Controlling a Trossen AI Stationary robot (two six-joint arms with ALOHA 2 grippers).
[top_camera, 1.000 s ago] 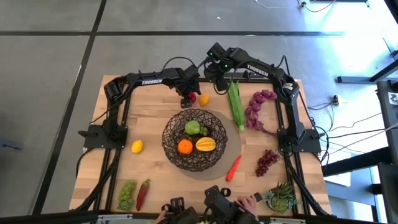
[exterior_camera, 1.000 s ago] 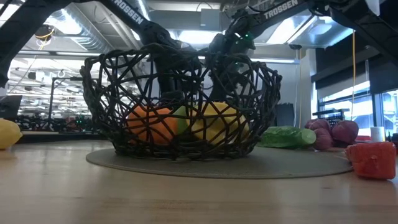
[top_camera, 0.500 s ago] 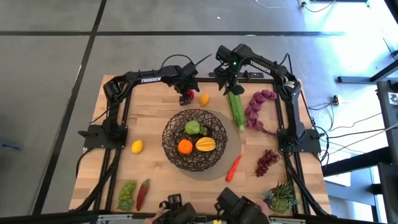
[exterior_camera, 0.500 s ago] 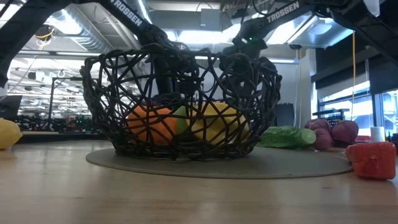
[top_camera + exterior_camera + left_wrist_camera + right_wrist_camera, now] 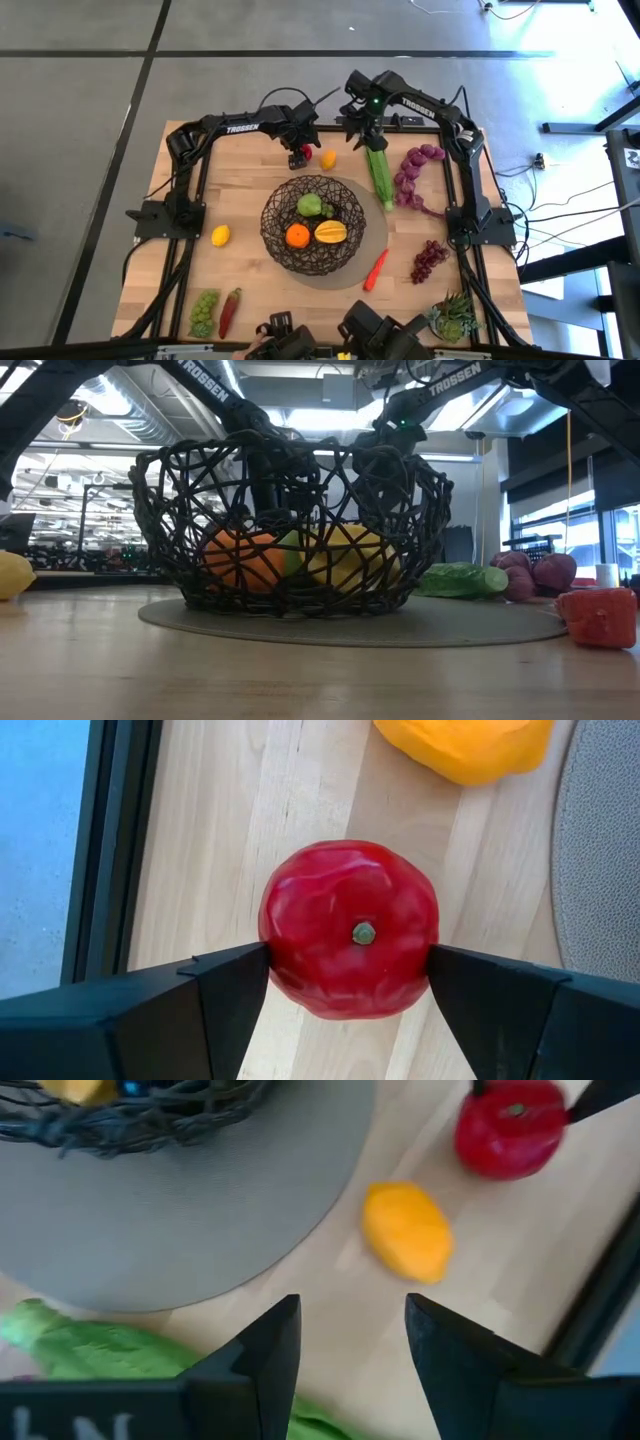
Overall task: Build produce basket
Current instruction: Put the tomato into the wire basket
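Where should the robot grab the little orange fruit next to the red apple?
Across its narrow middle, from straight above. The orange fruit is an oval lying flat on the table, apart from the red apple between the left gripper fingers, so an open gripper such as the right gripper could probably straddle it.

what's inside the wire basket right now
Inside the basket: an orange, a yellow-orange star fruit and a green apple, with something darker green beside it. Whether anything lies beneath them cannot be seen; from the low view the mesh hides much of them.
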